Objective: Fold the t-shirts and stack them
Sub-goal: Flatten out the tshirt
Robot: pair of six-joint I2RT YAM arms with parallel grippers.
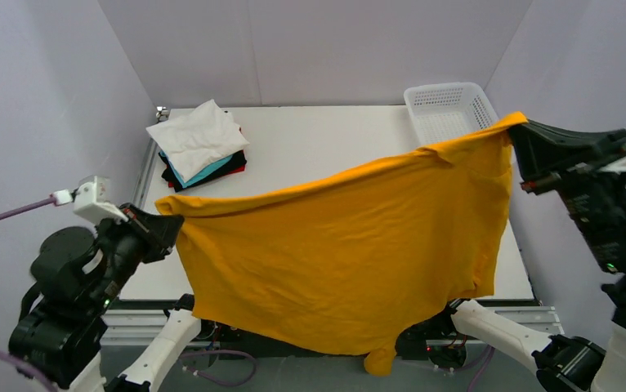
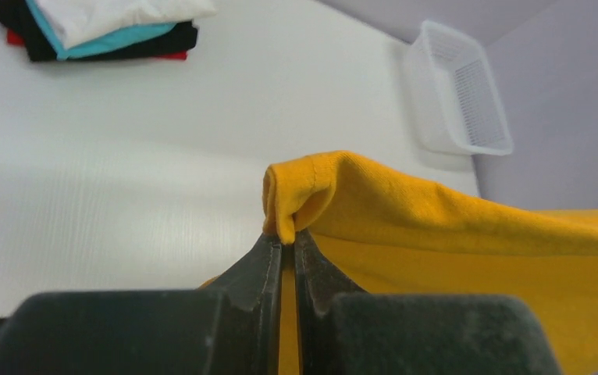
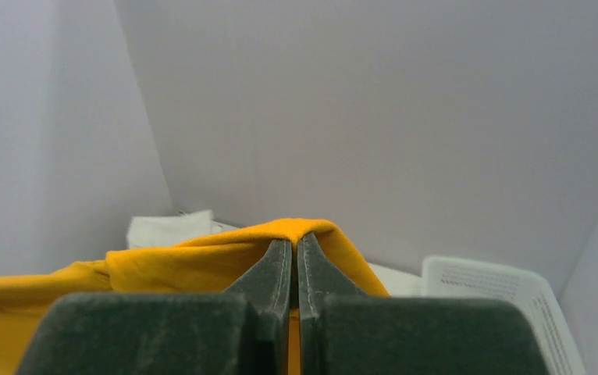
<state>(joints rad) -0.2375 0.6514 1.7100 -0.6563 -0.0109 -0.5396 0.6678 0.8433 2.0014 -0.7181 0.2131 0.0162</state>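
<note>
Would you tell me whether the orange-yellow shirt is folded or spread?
Spread: the left gripper and right gripper hold the shirt stretched between them, unfolded.

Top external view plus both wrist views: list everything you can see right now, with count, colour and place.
orange-yellow t-shirt: 1, orange-yellow, held up and spread out between the two grippers, hanging over the near half of the table
folded t-shirts: 1 stack, four colours showing (white on top, then teal, black, red), far left of the table
basket: 1, white plastic mesh, far right corner of the table
table: 1, white, under everything
left gripper: 1, black, shut on the shirt's left end
right gripper: 1, black, shut on the shirt's right end, raised higher
</note>
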